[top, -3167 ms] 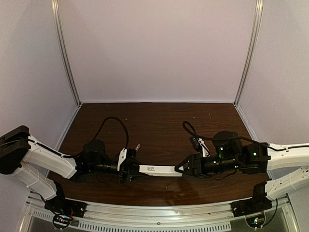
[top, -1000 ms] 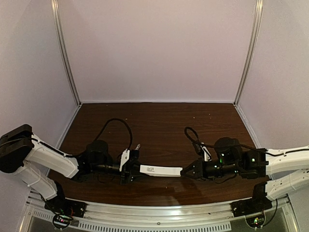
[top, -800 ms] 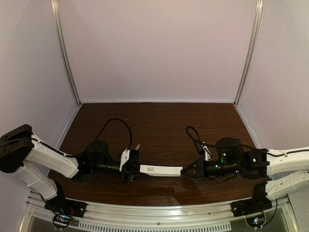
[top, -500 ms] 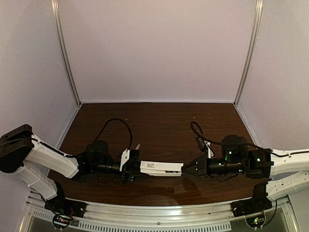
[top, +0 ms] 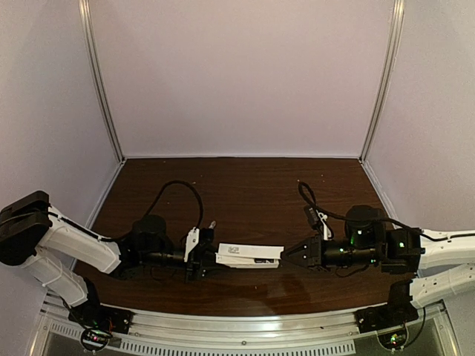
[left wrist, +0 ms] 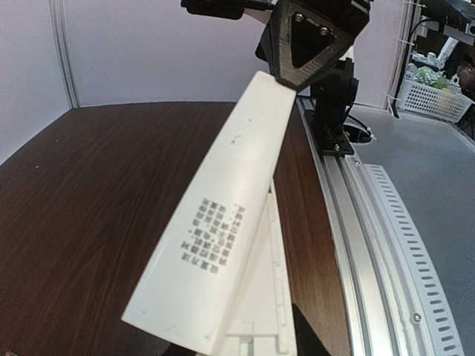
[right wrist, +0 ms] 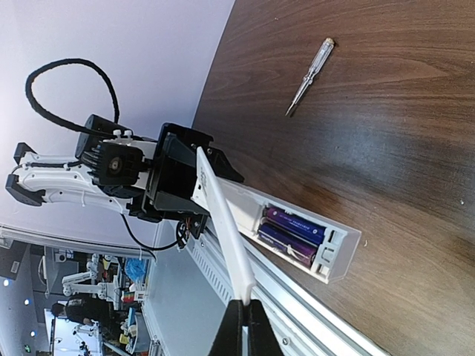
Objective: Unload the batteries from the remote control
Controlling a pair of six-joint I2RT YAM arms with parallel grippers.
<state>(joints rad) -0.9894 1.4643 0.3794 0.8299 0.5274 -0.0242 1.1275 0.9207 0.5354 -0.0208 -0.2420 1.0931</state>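
Holding the remote control (right wrist: 245,204) by 1 end, our left gripper (top: 202,256) is closed tight on it. The remote sticks out toward the right arm. It looks to be a little above the table (right wrist: 415,148), but we cannot be sure.

Our right gripper (right wrist: 239,319) is pinched shut on the tip of the thin white cover strip (right wrist: 223,226). The strip is tilted up and away from the remote, so the battery hole is open. Its other end sits close to the left gripper.

The 2 purple batteries (right wrist: 295,222) lie side by side in that hole, near the free end of the remote. A small screwdriver (right wrist: 310,76) lies on the table, well apart from them.

We think the batteries are tiny, hard, smooth and light. They are round, so they can slip from our fingers and roll away. They sit snug between the walls of the hole, touching each other, so there is little room to get beside them. We would take 1 at a time and lift 1 end up first, then pinch it across its round middle.

The remote is stiff, light plastic, held at 1 end only. A hard push on the free end could tip it, so we would press softly. The cover is thin and may bend.
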